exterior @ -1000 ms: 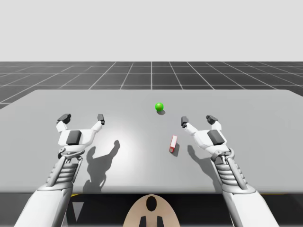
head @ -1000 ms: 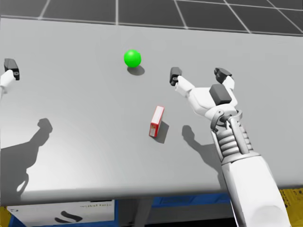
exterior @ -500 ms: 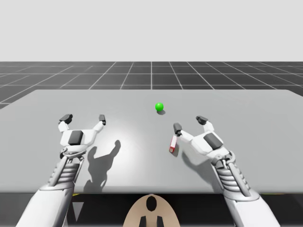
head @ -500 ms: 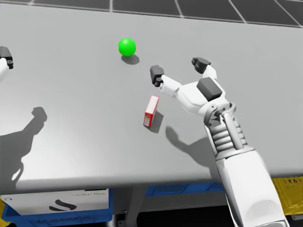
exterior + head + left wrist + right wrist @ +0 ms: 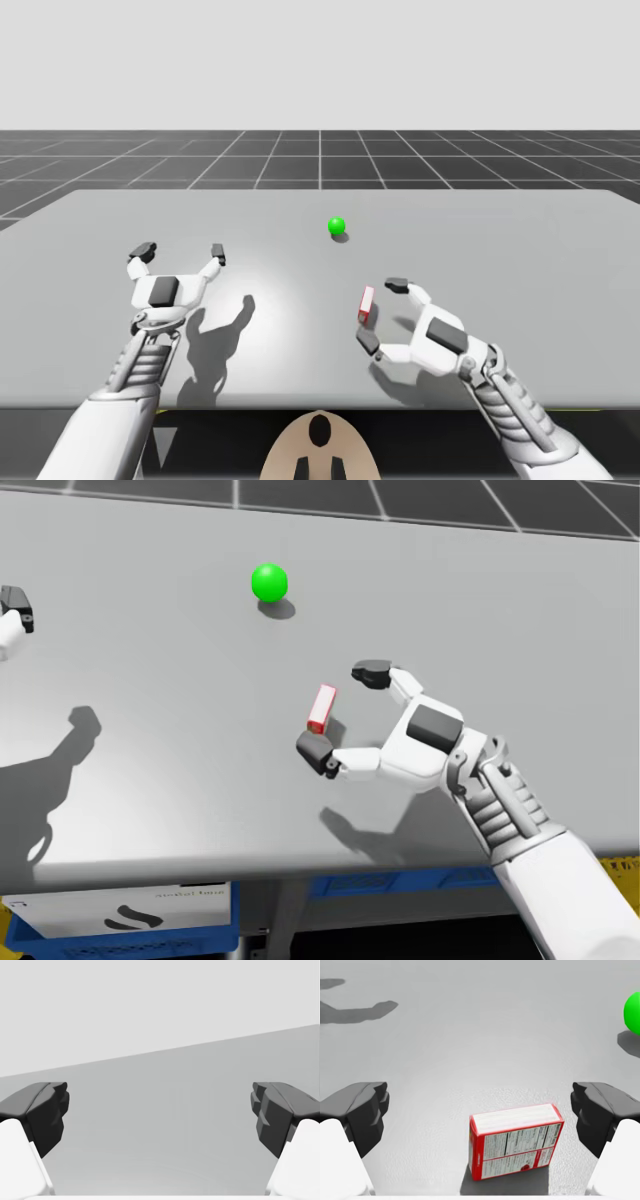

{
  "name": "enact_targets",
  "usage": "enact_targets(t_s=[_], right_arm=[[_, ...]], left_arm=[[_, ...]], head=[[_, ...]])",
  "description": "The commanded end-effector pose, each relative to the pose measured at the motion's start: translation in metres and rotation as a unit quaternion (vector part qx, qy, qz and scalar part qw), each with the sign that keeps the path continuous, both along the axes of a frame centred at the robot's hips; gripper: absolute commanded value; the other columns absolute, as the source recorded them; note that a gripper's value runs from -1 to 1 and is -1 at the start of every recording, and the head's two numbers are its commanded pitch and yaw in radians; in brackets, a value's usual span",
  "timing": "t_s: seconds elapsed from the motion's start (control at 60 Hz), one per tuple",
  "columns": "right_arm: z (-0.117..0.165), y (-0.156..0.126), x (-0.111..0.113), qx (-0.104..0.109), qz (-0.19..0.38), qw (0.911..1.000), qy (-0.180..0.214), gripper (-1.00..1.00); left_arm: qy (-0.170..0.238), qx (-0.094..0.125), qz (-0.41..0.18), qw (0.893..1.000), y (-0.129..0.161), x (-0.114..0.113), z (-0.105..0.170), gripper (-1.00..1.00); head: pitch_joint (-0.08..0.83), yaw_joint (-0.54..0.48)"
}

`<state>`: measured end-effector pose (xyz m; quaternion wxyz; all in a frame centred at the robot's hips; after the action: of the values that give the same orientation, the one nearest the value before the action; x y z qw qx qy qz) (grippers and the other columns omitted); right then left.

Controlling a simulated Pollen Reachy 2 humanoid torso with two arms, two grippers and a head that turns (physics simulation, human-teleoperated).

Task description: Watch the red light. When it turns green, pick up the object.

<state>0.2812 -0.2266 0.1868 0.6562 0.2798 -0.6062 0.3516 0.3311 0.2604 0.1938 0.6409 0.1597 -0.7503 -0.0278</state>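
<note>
The round light (image 5: 337,226) is green. The thin red and white cardboard box (image 5: 515,1147) stands on its narrow edge on the grey table (image 5: 520,260), between the wide-apart fingers of my right gripper (image 5: 480,1105), touching neither. One finger is nearer, so it could bump the box first and tip it flat; my left gripper (image 5: 180,251) is spread too.

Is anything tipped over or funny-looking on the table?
No, nothing stands out. The red box stands on its narrow side, unbroken, between the open fingers of my right gripper, which do not touch it. The green light sits beyond it.
</note>
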Motion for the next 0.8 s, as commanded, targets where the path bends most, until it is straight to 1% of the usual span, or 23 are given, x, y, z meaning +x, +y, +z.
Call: enact_targets(t_s=[0.017,0.117,0.217,0.283,0.317,0.383,0.433,0.533,0.7,0.717,0.75,0.8], right_arm=[[-0.017,-0.004,0.008,-0.03,0.037,0.9987,0.017,-1.0],[-0.028,-0.003,0.019,-0.041,0.042,0.998,0.023,-1.0],[-0.039,-0.002,0.032,-0.045,0.037,0.998,0.023,-1.0],[-0.042,-0.001,0.039,-0.044,0.035,0.998,0.03,-1.0],[-0.044,-0.001,0.044,-0.047,0.034,0.9979,0.03,-1.0],[-0.046,0.0,0.049,-0.046,0.035,0.9977,0.037,-1.0],[-0.049,0.001,0.054,-0.05,0.035,0.9974,0.039,-1.0],[-0.056,0.005,0.065,-0.05,0.036,0.9969,0.049,-1.0],[-0.061,0.01,0.071,-0.053,0.042,0.996,0.058,-1.0],[-0.063,0.012,0.07,-0.061,0.041,0.9961,0.049,-1.0],[-0.063,0.012,0.07,-0.063,0.042,0.9959,0.049,-1.0],[-0.065,0.014,0.068,-0.067,0.045,0.996,0.038,-1.0]], left_arm=[[0.002,0.002,0.001,1.0,-0.001,0.001,-0.002,-1.0],[0.002,0.003,0.001,1.0,-0.001,0.001,-0.002,-1.0],[0.002,0.002,0.001,1.0,0.0,0.001,-0.002,-1.0],[0.002,0.002,0.001,1.0,0.0,0.001,-0.002,-1.0],[0.002,0.002,0.001,1.0,0.0,0.001,-0.002,-1.0],[0.002,0.002,0.001,1.0,0.0,0.002,-0.002,-1.0],[0.001,0.002,0.001,1.0,0.0,0.002,-0.002,-1.0],[0.002,0.002,0.001,1.0,0.0,0.002,-0.002,-1.0],[0.002,0.002,0.0,1.0,0.0,0.002,-0.003,-1.0],[0.003,0.002,0.0,1.0,0.0,0.002,-0.003,-1.0],[0.003,0.003,-0.001,1.0,0.0,0.002,-0.003,-1.0],[0.003,0.003,-0.001,1.0,-0.001,0.002,-0.003,-1.0]], head=[[0.715,-0.18],[0.715,-0.18],[0.715,-0.17],[0.712,-0.17],[0.713,-0.16],[0.715,-0.16],[0.714,-0.16],[0.712,-0.16],[0.712,-0.16],[0.712,-0.16],[0.712,-0.16],[0.712,-0.16]])
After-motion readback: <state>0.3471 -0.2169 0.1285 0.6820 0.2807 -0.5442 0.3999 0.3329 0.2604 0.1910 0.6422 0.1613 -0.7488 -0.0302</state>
